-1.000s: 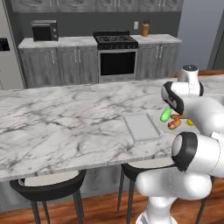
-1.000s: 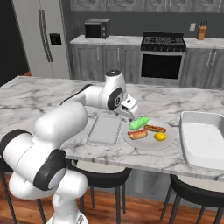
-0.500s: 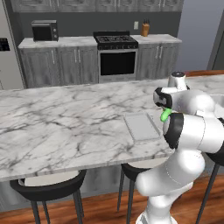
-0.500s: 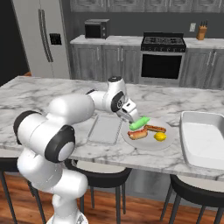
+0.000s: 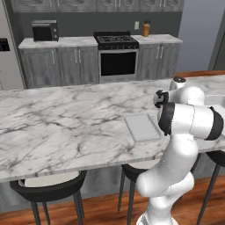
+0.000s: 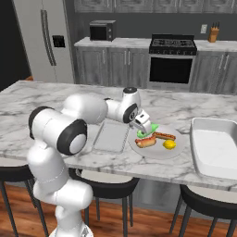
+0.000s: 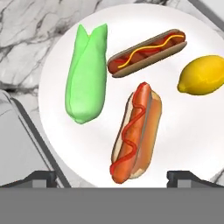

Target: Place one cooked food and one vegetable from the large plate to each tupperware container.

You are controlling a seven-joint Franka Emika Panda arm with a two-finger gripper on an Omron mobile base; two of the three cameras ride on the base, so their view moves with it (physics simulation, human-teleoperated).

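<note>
Marble island counter carries everything; stove and cabinets far behind. Gripper hangs over large plate, jaws wide apart, nothing held. Risk, as judgement: two hot dogs lie close (ketchup one near, mustard one beyond), so descent off-centre could nudge neighbour or lemon off rim. Plate also holds green vegetable. Small tray just left of plate, large tray right; neither holds food.

Small tray beside white arm
</note>
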